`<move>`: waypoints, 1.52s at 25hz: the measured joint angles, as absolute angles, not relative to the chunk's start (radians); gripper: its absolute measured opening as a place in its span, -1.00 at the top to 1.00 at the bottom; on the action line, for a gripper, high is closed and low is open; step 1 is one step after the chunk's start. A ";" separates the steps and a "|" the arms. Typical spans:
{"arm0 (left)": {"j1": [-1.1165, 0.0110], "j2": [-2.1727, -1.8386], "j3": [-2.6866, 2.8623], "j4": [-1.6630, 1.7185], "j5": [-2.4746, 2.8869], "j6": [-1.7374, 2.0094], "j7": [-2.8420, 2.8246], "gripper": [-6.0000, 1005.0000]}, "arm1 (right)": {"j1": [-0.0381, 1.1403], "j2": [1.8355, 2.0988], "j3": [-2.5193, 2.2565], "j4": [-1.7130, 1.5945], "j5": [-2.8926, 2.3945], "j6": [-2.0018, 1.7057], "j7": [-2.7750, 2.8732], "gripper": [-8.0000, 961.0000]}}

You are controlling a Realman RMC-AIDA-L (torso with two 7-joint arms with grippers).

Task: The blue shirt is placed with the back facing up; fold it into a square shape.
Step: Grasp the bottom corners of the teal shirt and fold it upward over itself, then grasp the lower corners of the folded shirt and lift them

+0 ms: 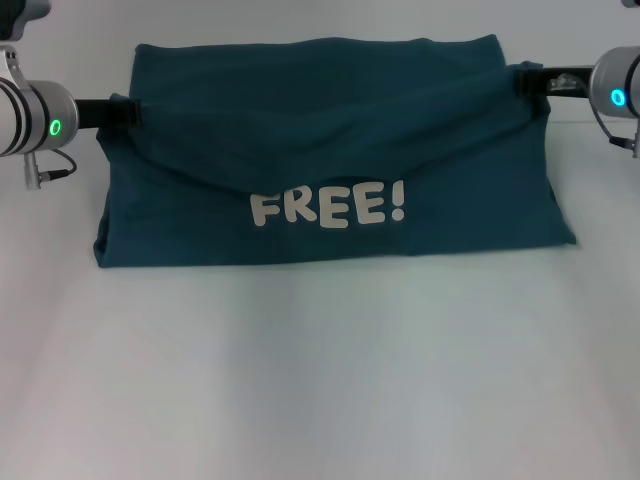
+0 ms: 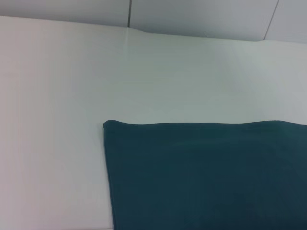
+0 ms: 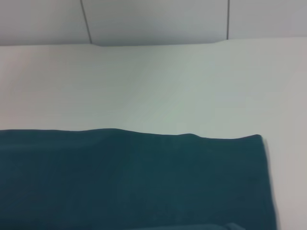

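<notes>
1. The blue shirt [image 1: 330, 170] lies on the white counter [image 1: 320, 380], spread wide between the two arms, with white "FREE!" lettering [image 1: 328, 207] showing on its near, lower part.
2. An upper layer of the shirt is lifted off the counter and sags in a shallow curve from one side to the other, its drooping edge hanging just above the lettering.
3. The left gripper [image 1: 128, 112] is at the shirt's left edge, level with the raised layer; its dark fingers meet the cloth there and appear closed on the fabric edge.
4. The right gripper [image 1: 528, 84] is at the shirt's right edge, a little farther back than the left one; its fingers also reach into the cloth and appear closed on it.
5. Between the two sets of fingers the held fabric is slack rather than taut, with soft folds running toward each grip.
6. Below and nearer than the fingers, the bottom layer rests flat on the counter, its near edge straight and its two near corners spread slightly wider than the held part.
7. In the left wrist view a flat corner of the shirt [image 2: 201, 177] lies on the counter; that arm's own fingers do not show.
8. The right wrist view shows another flat corner of the shirt [image 3: 129, 182] on the counter, again without fingers in sight.
</notes>
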State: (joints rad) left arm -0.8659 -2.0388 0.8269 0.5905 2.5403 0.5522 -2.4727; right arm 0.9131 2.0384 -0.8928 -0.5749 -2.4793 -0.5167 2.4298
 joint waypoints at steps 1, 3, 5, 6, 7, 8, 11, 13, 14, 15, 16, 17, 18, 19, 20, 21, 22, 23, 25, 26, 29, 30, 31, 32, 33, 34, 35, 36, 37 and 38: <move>-0.867 -2.039 0.827 0.590 2.540 0.551 -2.471 0.94 | 0.919 2.037 -0.893 -0.567 -2.479 -0.518 2.429 0.87; -0.868 -2.040 0.831 0.591 2.540 0.548 -2.466 0.94 | 0.930 2.033 -0.894 -0.547 -2.483 -0.524 2.428 0.86; -0.867 -2.044 0.835 0.591 2.540 0.543 -2.461 0.94 | 0.940 2.027 -0.900 -0.526 -2.497 -0.527 2.428 0.83; -0.867 -2.044 0.836 0.590 2.540 0.538 -2.461 0.93 | 0.943 2.027 -0.906 -0.520 -2.505 -0.528 2.427 0.81; -0.866 -2.044 0.836 0.587 2.540 0.536 -2.462 0.93 | 0.945 2.026 -0.914 -0.515 -2.516 -0.529 2.427 0.80; -0.866 -2.045 0.836 0.584 2.540 0.531 -2.464 0.93 | 0.947 2.026 -0.919 -0.511 -2.526 -0.529 2.428 0.78; -0.867 -2.048 0.835 0.570 2.540 0.523 -2.466 0.93 | 0.955 2.025 -0.926 -0.488 -2.566 -0.528 2.451 0.73; -0.867 -2.052 0.833 0.565 2.539 0.521 -2.467 0.80 | 0.956 2.022 -0.924 -0.482 -2.573 -0.528 2.468 0.70; -0.866 -2.055 0.832 0.565 2.537 0.520 -2.467 0.74 | 0.953 2.020 -0.923 -0.482 -2.573 -0.532 2.476 0.69; -0.864 -2.056 0.830 0.565 2.535 0.521 -2.467 0.68 | 0.949 2.018 -0.921 -0.483 -2.572 -0.539 2.483 0.67; -0.862 -2.056 0.827 0.565 2.534 0.523 -2.471 0.61 | 0.946 2.014 -0.920 -0.486 -2.571 -0.549 2.488 0.66; -0.860 -2.056 0.824 0.565 2.534 0.526 -2.476 0.55 | 0.943 2.009 -0.916 -0.489 -2.569 -0.563 2.494 0.58; -0.856 -2.056 0.820 0.568 2.534 0.531 -2.487 0.47 | 0.941 2.004 -0.912 -0.490 -2.568 -0.574 2.499 0.50; -0.853 -2.056 0.819 0.572 2.534 0.533 -2.494 0.38 | 0.937 1.999 -0.902 -0.492 -2.568 -0.589 2.502 0.42; -0.845 -2.057 0.816 0.582 2.534 0.539 -2.509 0.29 | 0.933 1.997 -0.895 -0.495 -2.567 -0.600 2.503 0.34; -0.834 -2.059 0.816 0.598 2.533 0.546 -2.523 0.21 | 0.928 1.996 -0.884 -0.503 -2.567 -0.615 2.503 0.26; -0.819 -2.065 0.815 0.622 2.531 0.555 -2.537 0.12 | 0.917 1.995 -0.867 -0.520 -2.565 -0.640 2.503 0.18; -0.804 -2.072 0.815 0.646 2.529 0.563 -2.550 0.07 | 0.888 1.999 -0.835 -0.571 -2.553 -0.692 2.502 0.08; -0.757 -2.096 0.813 0.724 2.510 0.588 -2.570 -0.03 | 0.863 2.004 -0.819 -0.607 -2.532 -0.731 2.496 -0.12; -0.722 -2.109 0.812 0.772 2.483 0.605 -2.572 -0.09 | 0.845 2.007 -0.809 -0.633 -2.511 -0.756 2.491 -0.23; -0.640 -2.119 0.812 0.851 2.360 0.672 -2.566 -0.24 | 0.758 2.009 -0.800 -0.705 -2.348 -0.850 2.441 -0.36; -0.618 -2.111 0.812 0.859 2.315 0.703 -2.564 -0.29 | 0.729 2.006 -0.800 -0.715 -2.274 -0.886 2.413 -0.37; -0.600 -2.103 0.812 0.861 2.279 0.731 -2.563 -0.29 | 0.697 2.003 -0.798 -0.719 -2.199 -0.923 2.383 -0.38; -0.582 -2.093 0.812 0.859 2.243 0.764 -2.562 -0.29 | 0.671 1.998 -0.794 -0.718 -2.137 -0.960 2.354 -0.40; -0.566 -2.084 0.809 0.856 2.210 0.798 -2.557 -0.29 | 0.619 1.990 -0.777 -0.713 -2.023 -1.046 2.299 -0.41; -0.552 -2.078 0.801 0.853 2.185 0.828 -2.547 -0.29 | 0.619 1.990 -0.777 -0.713 -2.023 -1.046 2.299 -0.41; -0.540 -2.074 0.782 0.851 2.162 0.863 -2.527 -0.29 | 0.596 1.988 -0.764 -0.712 -1.987 -1.080 2.280 -0.41; -0.526 -2.072 0.754 0.850 2.141 0.903 -2.500 -0.29 | 0.572 1.987 -0.750 -0.712 -1.957 -1.119 2.262 -0.41; -0.521 -2.072 0.725 0.848 2.129 0.938 -2.475 -0.29 | 0.547 1.987 -0.732 -0.711 -1.931 -1.165 2.246 -0.41; -0.517 -2.071 0.696 0.842 2.122 0.969 -2.450 -0.29 | 0.531 1.986 -0.717 -0.710 -1.918 -1.197 2.236 -0.41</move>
